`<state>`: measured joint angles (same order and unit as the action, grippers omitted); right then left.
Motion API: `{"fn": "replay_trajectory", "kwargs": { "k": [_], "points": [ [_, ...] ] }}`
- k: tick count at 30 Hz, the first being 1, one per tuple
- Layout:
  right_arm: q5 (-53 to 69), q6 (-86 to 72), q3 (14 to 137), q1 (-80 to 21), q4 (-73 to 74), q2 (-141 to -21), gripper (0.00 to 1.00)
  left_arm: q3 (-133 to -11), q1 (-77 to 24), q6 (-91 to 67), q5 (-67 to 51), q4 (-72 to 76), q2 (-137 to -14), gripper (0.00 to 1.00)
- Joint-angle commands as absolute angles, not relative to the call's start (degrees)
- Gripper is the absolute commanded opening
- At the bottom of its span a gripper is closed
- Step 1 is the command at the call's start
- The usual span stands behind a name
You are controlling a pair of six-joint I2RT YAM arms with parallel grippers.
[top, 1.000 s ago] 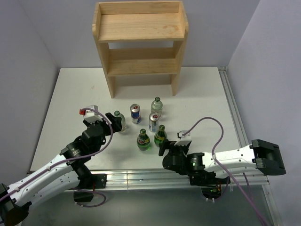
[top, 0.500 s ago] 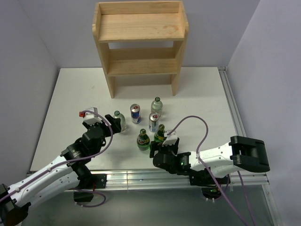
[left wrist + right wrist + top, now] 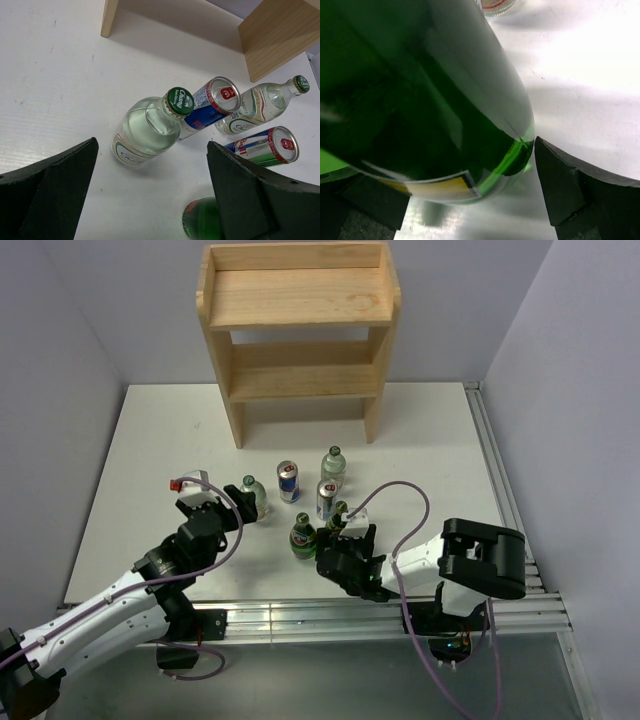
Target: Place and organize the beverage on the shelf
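The wooden shelf [image 3: 298, 330] stands at the back, all tiers bare. Several drinks stand in the middle of the table: a clear bottle [image 3: 253, 498], a blue can [image 3: 288, 481], a second clear bottle [image 3: 333, 466], a second can [image 3: 326, 499] and two green bottles [image 3: 304, 537] [image 3: 341, 512]. My left gripper [image 3: 232, 503] is open, just short of the clear bottle [image 3: 145, 127], which stands ahead of the gripper [image 3: 150, 200]. My right gripper [image 3: 335, 540] is open, its jaws either side of the base of a green bottle [image 3: 420, 90] that fills the right wrist view.
The table's metal rail [image 3: 300, 615] runs along the near edge, right behind the right gripper. The shelf's side panels [image 3: 272, 35] stand behind the drinks. Walls close in the table on the left, right and back.
My right arm has swung left and forward, bringing its gripper up to the right green bottle. My left arm has hardly moved.
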<state>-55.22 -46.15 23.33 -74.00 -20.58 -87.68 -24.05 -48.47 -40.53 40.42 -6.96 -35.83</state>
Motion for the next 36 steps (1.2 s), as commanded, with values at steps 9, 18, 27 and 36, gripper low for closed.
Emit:
{"fn": "replay_trajectory", "kwargs": {
  "k": [9, 18, 27, 36],
  "points": [
    [-64.59, -43.77, 24.7, -71.98, -30.76, -91.67, 1.0, -23.55, -48.78, -38.85, 41.92, -4.92, -36.12, 0.98],
    [-67.68, -38.24, 24.52, -71.37, -39.19, -95.53, 1.0, -23.64, -48.78, -38.76, 41.48, -3.69, -38.49, 0.97],
    [-67.76, -36.04, 25.22, -70.49, -44.3, -99.75, 0.76, -23.56, -48.87, -38.67, 41.66, -3.78, -38.76, 0.97],
    [-69.34, -38.66, 25.93, -70.49, -38.69, -96.86, 0.37, -23.73, -48.87, -38.85, 41.75, -3.6, -39.99, 0.97]
  ]
}}
